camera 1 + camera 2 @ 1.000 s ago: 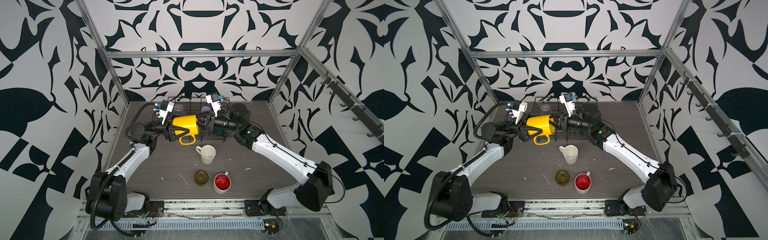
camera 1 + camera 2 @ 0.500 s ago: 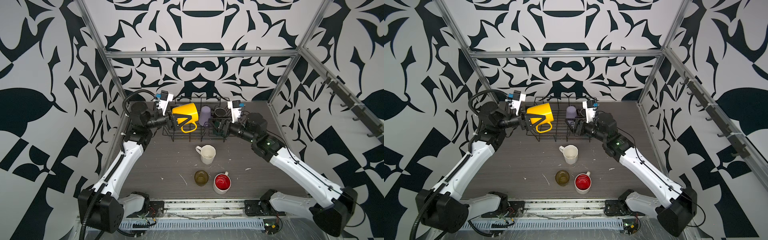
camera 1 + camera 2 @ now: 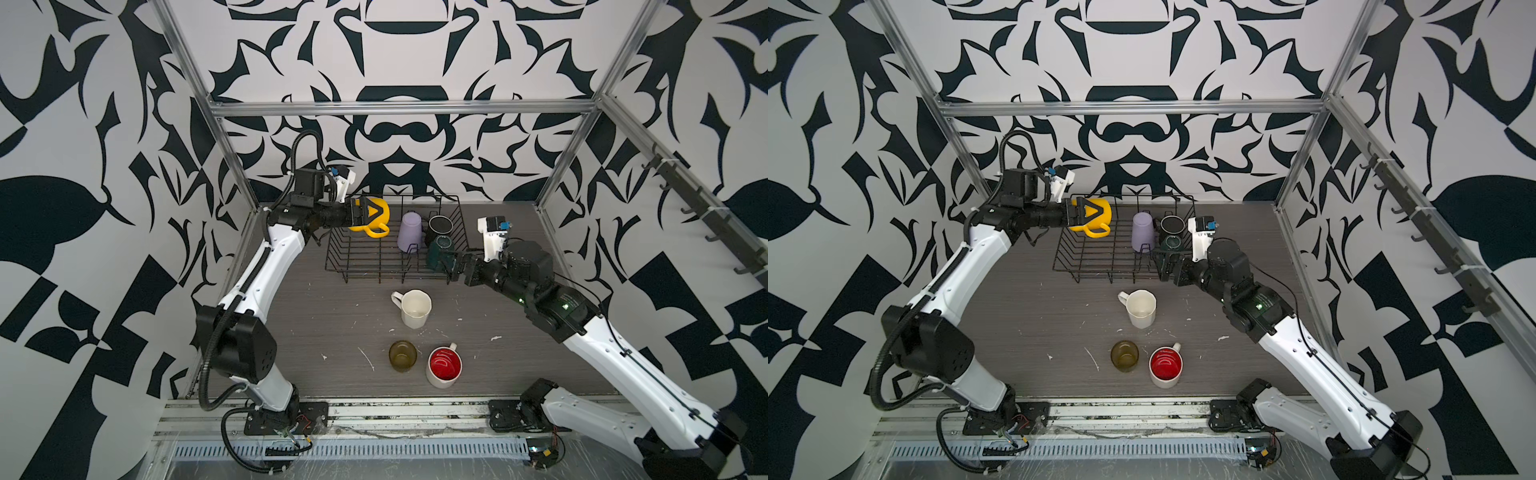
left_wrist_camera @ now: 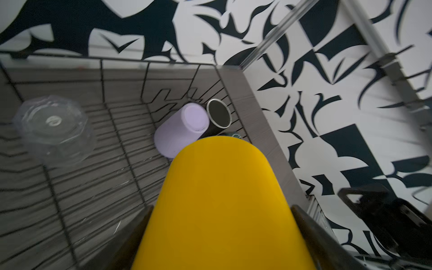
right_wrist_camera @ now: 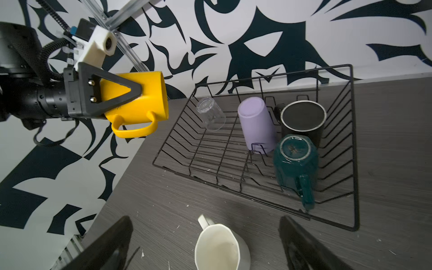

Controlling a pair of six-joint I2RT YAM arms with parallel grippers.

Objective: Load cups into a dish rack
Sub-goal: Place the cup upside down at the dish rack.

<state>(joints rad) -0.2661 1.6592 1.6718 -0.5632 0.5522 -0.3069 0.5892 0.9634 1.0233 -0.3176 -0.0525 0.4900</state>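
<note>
My left gripper (image 3: 366, 212) is shut on the yellow mug (image 3: 380, 230), held on its side above the far left corner of the black wire dish rack (image 3: 336, 266). The mug (image 4: 222, 198) fills the left wrist view between both fingers. Inside the rack are an upturned lilac tumbler (image 3: 409, 230), a black mug (image 3: 440, 224), an upturned dark-green mug (image 5: 295, 161) and a clear glass (image 5: 210, 114). My right gripper (image 3: 452, 265) is open and empty, just outside the rack's near right corner, above the white faceted mug (image 5: 219, 247).
On the table in front of the rack stand the white faceted mug (image 3: 415, 309), an olive-brown glass (image 3: 402, 355) and a white mug with a red inside (image 3: 444, 365). Patterned walls and metal frame posts (image 3: 232, 166) enclose the table.
The right gripper let go of the yellow mug, opened wide and drew back to the right. The left arm carried the mug back and left over the rack.
</note>
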